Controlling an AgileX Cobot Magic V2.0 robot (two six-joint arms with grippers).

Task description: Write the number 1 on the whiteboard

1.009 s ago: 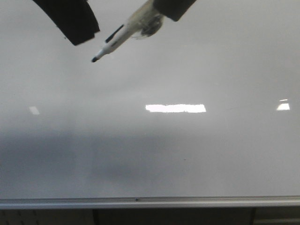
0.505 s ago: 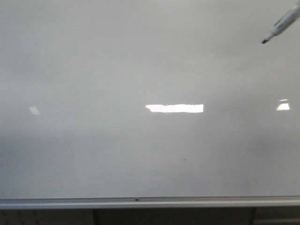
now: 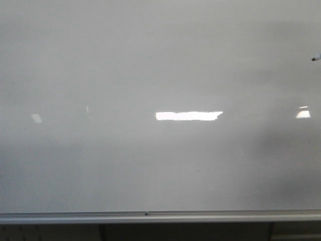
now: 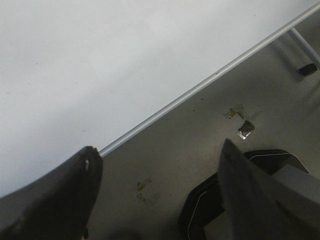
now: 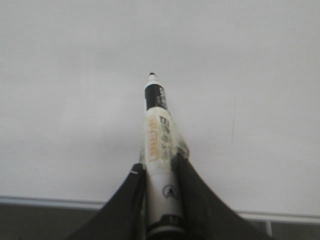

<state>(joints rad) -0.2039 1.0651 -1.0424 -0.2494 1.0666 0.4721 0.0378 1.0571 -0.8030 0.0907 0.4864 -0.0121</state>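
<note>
The whiteboard [image 3: 150, 160] fills the front view, glossy white with glare patches. No black stroke of a number 1 shows on it; only a faint thin grey line [image 5: 233, 120] shows in the right wrist view. My right gripper [image 5: 157, 167] is shut on the white-and-black marker pen [image 5: 156, 125], whose black tip points at the whiteboard [image 5: 75, 100]. I cannot tell if the tip touches. In the front view only the marker pen's tip [image 3: 315, 58] shows, at the right edge. My left gripper [image 4: 160, 160] is open and empty, over the floor beside the whiteboard [image 4: 75, 65].
A silver metal frame [image 3: 160, 217] runs along the board's bottom edge and also shows in the left wrist view [image 4: 200, 85]. Grey floor with tape scraps [image 4: 245, 129], a black base [image 4: 200, 215] and a stand foot [image 4: 306, 69] lie below.
Both arms have left the front view. The marker pen has swung from the upper middle to the far right, so only its tip now shows at the right edge.
</note>
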